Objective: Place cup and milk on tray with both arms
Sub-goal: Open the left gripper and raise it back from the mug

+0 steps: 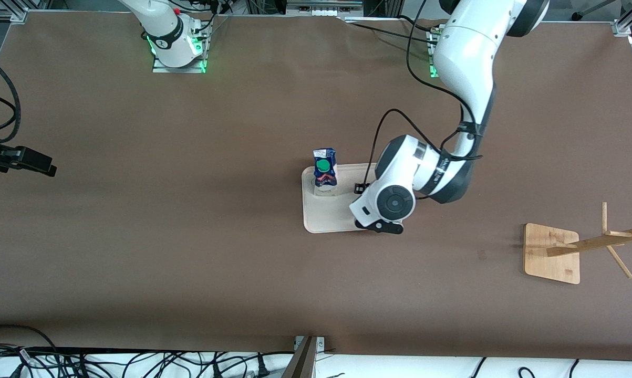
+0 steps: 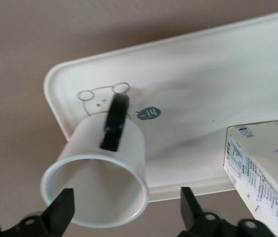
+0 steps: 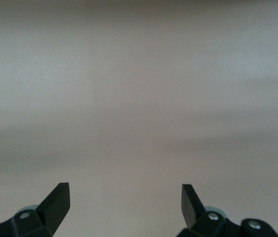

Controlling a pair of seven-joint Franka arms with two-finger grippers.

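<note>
Right arm waits. The right gripper [image 3: 125, 207] shows at the mid-height edge of the front frame at the right arm's end, over bare worktop [image 1: 189, 236]. In the right wrist view its fingers [image 3: 55, 205] are wide apart with nothing between them and only brown worktop below. The right arm's base [image 1: 175, 44] is at the top of the front frame with green lights at its foot. At frame centre the tray [image 1: 326, 218] lies flat on the worktop. The milk [image 1: 324, 170] stands upright on the tray, in the corner toward the right arm's end and farther from the front camera, with its green cap facing up. The left arm [image 1: 468, 68] comes down from the top of the frame and bends over the tray's end toward the left arm's base. Its wrist [image 1: 394, 202] hides the cup in the front view. In the left wrist view the cup [image 2: 99, 173] sits on the tray, mouth toward the camera and black handle [image 2: 115, 123] on its upper side. It is just beside the bunny drawing [image 2: 102, 96] near a tray corner. The left gripper [image 2: 125, 210] is over the cup with its fingers [image 2: 62, 207] spread apart, one on each side of the rim and not clamped on it. Whether a finger touches the rim, cannot tell. The milk carton's label side shows at the lower corner of that view, near the cup but apart from it. A wooden mug stand [image 1: 552, 252] sits well apart from the tray, low in the front frame toward the left arm's end.
</note>
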